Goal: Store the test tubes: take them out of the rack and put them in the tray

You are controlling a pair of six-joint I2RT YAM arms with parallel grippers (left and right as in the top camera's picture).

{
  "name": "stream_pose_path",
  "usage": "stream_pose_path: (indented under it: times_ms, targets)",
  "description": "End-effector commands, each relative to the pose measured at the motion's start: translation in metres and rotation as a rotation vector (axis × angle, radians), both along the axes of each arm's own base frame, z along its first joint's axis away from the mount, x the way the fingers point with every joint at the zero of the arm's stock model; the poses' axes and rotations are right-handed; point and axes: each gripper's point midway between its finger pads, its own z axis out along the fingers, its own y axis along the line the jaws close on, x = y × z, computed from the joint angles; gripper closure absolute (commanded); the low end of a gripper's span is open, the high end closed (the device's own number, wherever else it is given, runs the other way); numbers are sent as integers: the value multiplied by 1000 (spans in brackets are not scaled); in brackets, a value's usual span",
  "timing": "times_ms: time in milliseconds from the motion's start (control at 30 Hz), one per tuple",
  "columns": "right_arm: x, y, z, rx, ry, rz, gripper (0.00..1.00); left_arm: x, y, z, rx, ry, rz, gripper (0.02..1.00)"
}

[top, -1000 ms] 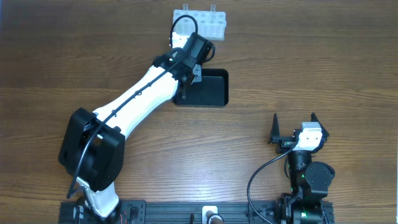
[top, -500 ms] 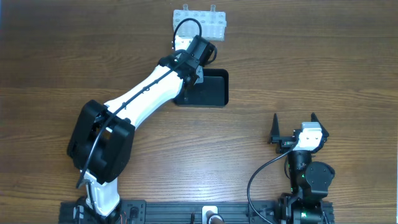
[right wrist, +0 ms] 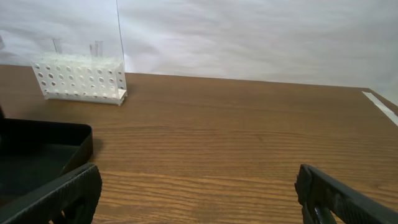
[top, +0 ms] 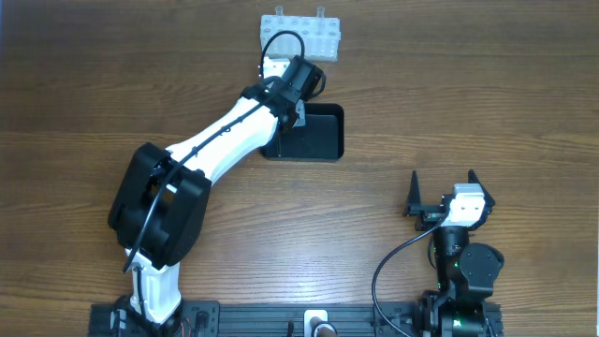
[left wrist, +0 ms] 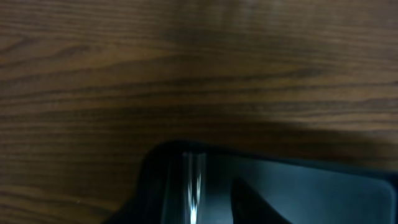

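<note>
Text, numbers, signs: none that I can read on my feeds.
Rack [top: 300, 36]: too small for me to tell whether it carries any lettering.
Tray [top: 328, 140]: no marking that I can make out.
</note>
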Motion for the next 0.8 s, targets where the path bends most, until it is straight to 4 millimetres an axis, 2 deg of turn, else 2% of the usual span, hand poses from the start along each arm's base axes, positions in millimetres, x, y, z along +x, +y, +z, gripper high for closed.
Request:
stream_pose_path:
  times_ms: [33, 133, 200, 233, 333, 433, 533, 600, 667, 800]
  targets:
    - [0, 1, -1, 10, -2, 8, 7, 6, 0, -1, -17, -14, 8, 592]
    - [0, 1, -1, 10, -2, 8, 9, 9, -2, 10, -32, -38, 7, 562]
    - [0, 1, -1, 10, -2, 8, 9, 16, -6, 32, -63, -96, 0, 546]
    - [0, 1, -1, 10, -2, 8, 9, 21, -8, 47, -79, -141, -14, 542]
    - [0, 1, -1, 10, -1, 8, 9, 43, -14, 110, -130, -347, -26, 524]
    - [0, 1, -1, 10, -2, 8, 14, 67, -9, 176, -122, -602, 0, 511]
    - [0, 1, -1, 10, -1, 8, 9, 83, -7, 213, -92, -769, 2, 472]
    - [0, 1, -1, 10, -2, 9, 9, 92, -6, 221, -99, -825, 5, 454]
    - [0, 1, -1, 10, -2, 8, 9, 103, -1, 220, -113, -863, 32, 450]
    - [0, 1, -1, 10, -1, 8, 9, 127, 14, 208, -61, -919, 42, 446]
